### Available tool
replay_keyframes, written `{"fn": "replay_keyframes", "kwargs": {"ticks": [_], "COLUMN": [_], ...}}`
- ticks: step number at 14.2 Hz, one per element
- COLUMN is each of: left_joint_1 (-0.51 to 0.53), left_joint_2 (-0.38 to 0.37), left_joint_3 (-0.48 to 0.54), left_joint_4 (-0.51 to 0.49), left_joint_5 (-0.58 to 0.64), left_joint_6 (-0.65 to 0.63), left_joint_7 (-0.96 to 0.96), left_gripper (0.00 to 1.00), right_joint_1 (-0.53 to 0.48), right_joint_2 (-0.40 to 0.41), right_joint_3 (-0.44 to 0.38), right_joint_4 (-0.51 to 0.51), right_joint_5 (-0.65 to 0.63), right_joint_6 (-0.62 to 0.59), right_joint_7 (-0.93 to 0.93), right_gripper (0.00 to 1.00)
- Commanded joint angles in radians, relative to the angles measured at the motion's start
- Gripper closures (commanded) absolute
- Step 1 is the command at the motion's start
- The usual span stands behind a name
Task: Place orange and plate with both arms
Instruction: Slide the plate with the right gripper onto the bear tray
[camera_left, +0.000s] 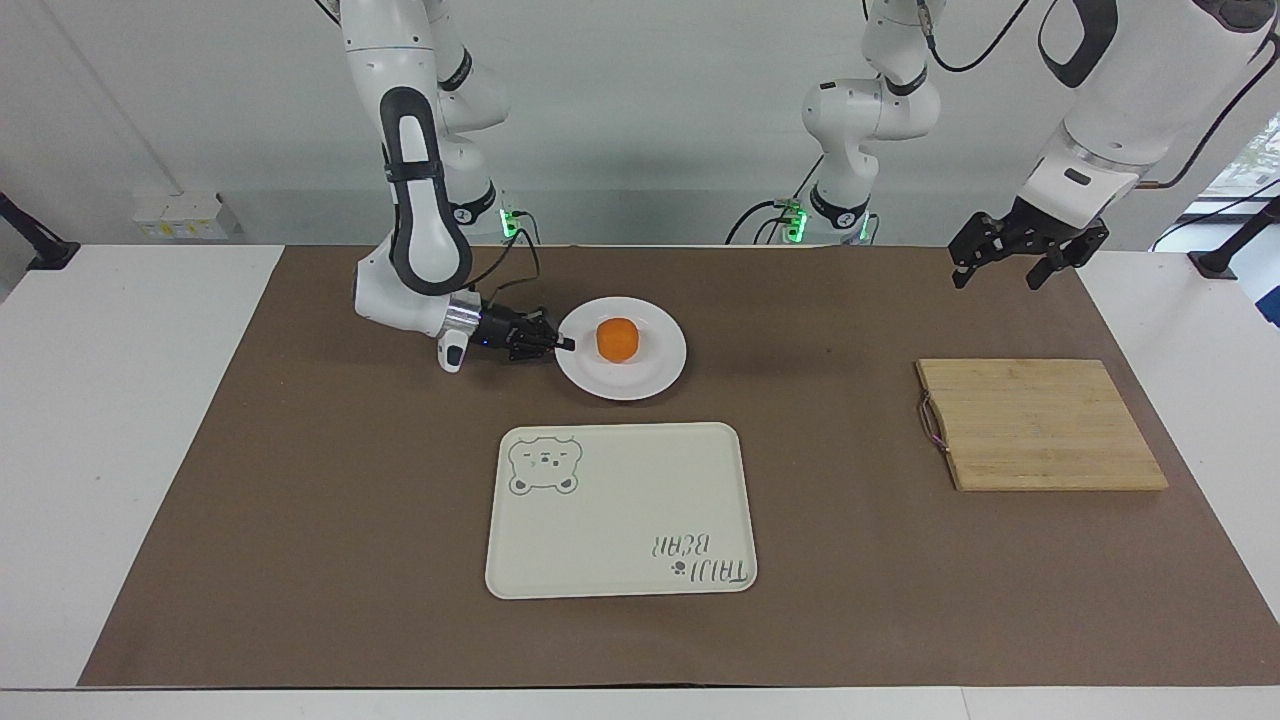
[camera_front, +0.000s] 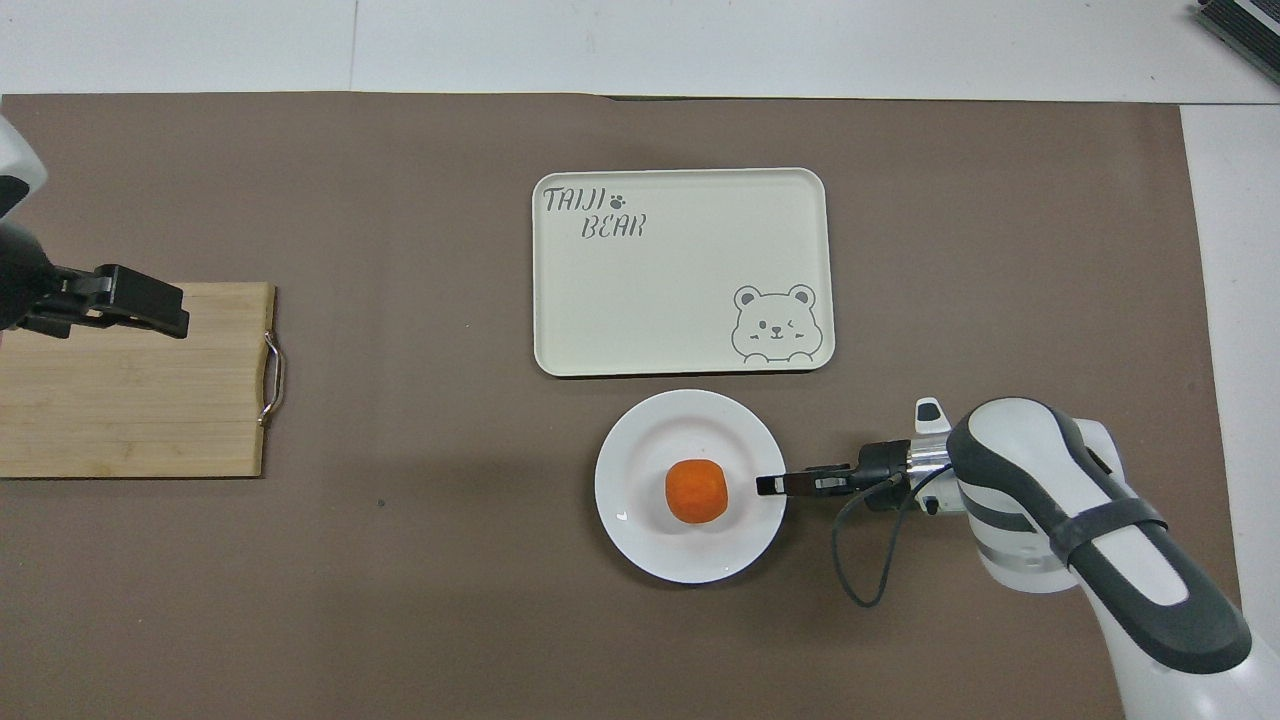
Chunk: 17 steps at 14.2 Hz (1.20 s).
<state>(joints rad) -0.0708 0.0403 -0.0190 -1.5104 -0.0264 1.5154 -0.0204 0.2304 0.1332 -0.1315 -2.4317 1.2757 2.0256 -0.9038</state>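
White plate (camera_left: 640, 375) flat on brown mat (camera_left: 300, 520), nearer robots than cream bear tray (camera_left: 620, 520), just beside tray's near edge, w/ a thin strip of mat between in overhead view. Orange (camera_left: 617, 339) on plate, approx. centre, upright, not touched by either gripper. Right gripper (camera_left: 566, 344) low at plate's rim on the side toward right arm's end of table, lying near-horizontal, fingers pinched together on plate's edge; rim clamped between tips; in overhead view (camera_front: 768, 485) tips overlap rim, short of orange. Right arm bent down over mat, black cable looping by wrist. Left gripper (camera_left: 1010, 268) up in air toward left arm's end of table, fingers spread apart, nothing between them; in overhead view (camera_front: 160, 312) over wooden cutting board (camera_front: 130, 400), over the edge farthest from robots. Left arm waiting. Board flat on mat, metal handle (camera_front: 272, 380) facing tray side, well apart from plate. Tray bare apart from printed bear & lettering.
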Motion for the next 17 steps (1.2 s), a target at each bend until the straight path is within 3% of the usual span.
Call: {"fn": "replay_keyframes", "kwargs": {"ticks": [1, 4, 10, 15, 17], "left_joint_1": [0.002, 0.002, 0.002, 0.002, 0.002], "left_joint_2": [-0.008, -0.008, -0.008, -0.008, -0.008], "left_joint_3": [0.001, 0.001, 0.001, 0.001, 0.001], "left_joint_4": [0.001, 0.001, 0.001, 0.001, 0.001], "left_joint_5": [-0.007, -0.007, -0.009, -0.007, -0.009], "left_joint_6": [-0.006, -0.006, -0.006, -0.006, -0.006], "left_joint_7": [0.011, 0.011, 0.011, 0.011, 0.011], "left_gripper": [0.0, 0.0, 0.0, 0.0, 0.0], "right_joint_1": [-0.037, -0.056, -0.039, 0.006, 0.012], "right_joint_2": [0.023, 0.083, 0.222, 0.258, 0.258], "right_joint_3": [0.006, 0.004, 0.006, 0.01, 0.012], "right_joint_4": [0.055, 0.172, 0.449, 0.504, 0.503], "right_joint_5": [0.036, 0.045, 0.06, 0.223, 0.229], "right_joint_6": [-0.05, -0.062, 0.04, 0.162, 0.214], "right_joint_7": [0.028, 0.107, 0.311, 0.321, 0.322], "right_gripper": [1.0, 1.0, 1.0, 1.0, 1.0]}}
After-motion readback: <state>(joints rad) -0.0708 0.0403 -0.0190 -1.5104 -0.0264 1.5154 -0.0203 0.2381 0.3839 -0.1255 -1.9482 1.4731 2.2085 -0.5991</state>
